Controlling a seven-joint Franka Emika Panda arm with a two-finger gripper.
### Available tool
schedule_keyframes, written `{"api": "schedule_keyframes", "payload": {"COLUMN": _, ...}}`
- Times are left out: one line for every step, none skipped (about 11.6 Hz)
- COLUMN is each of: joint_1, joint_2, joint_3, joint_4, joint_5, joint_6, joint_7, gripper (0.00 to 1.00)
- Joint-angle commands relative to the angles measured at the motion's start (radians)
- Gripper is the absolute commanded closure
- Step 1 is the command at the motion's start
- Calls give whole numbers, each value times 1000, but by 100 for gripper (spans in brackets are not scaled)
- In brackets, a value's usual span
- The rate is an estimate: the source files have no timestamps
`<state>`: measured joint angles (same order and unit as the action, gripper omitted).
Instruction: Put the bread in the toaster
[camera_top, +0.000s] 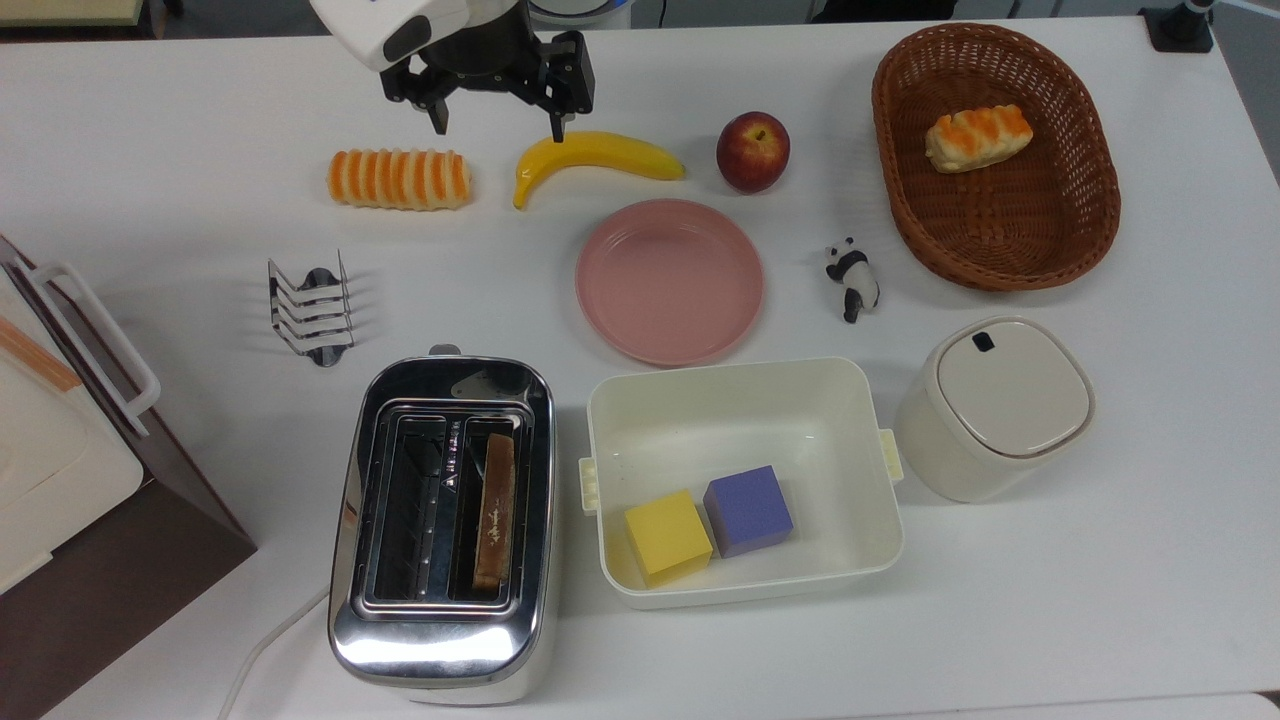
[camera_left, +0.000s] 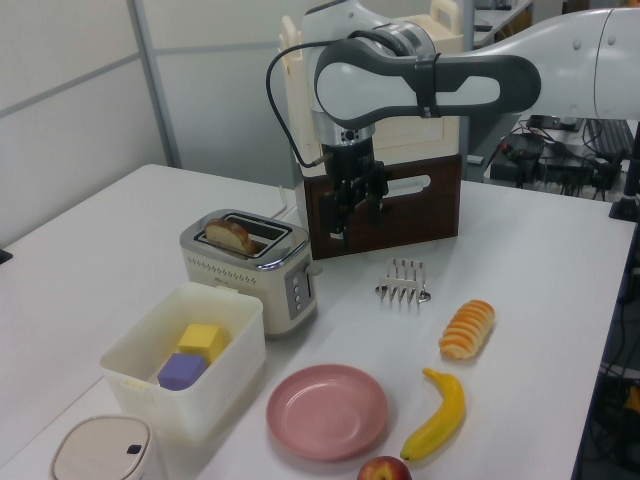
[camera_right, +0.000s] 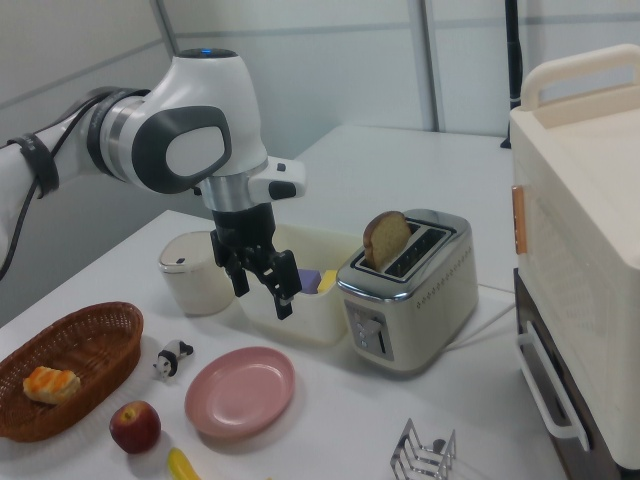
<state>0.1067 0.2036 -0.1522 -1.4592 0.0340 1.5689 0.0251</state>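
Arm raised, fingers (camera_top: 437, 120) apart, seemingly empty; bread (camera_top: 495, 510) in toaster (camera_top: 440, 640).

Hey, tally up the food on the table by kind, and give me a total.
Striped rolls: 2, one on the table, one in the basket
Bread slice: 1, standing in the toaster
Banana: 1
Apple: 1
Total: 5

The top view looks straight down on the table with the toaster (camera_top: 442, 520) near its bottom edge. The left and right views look obliquely from opposite sides, both sharing the toaster (camera_left: 253, 267) (camera_right: 410, 300) at mid-distance.
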Motion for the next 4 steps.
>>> {"api": "schedule_keyframes", "payload": {"joint_1": 8, "joint_2": -58, "joint_3": -6, "joint_4": -46, "joint_5": -11, "joint_6": -13, "joint_7": 10, "gripper": 0}}
{"api": "schedule_keyframes", "payload": {"joint_1": 8, "joint_2": -66, "joint_3": -7, "joint_4": -47, "joint_5": -11, "joint_6": -13, "joint_7": 9, "gripper": 0}}
{"api": "schedule_keyframes", "payload": {"joint_1": 8, "joint_2": -66, "joint_3": -7, "joint_4": -47, "joint_5": -11, "joint_6": -10, "joint_7": 4, "gripper": 0}}
{"api": "schedule_keyframes", "payload": {"joint_1": 5, "joint_2": -61, "joint_3": -7, "joint_4": -47, "joint_5": -11, "joint_6": -3, "joint_7": 1, "gripper": 0}}
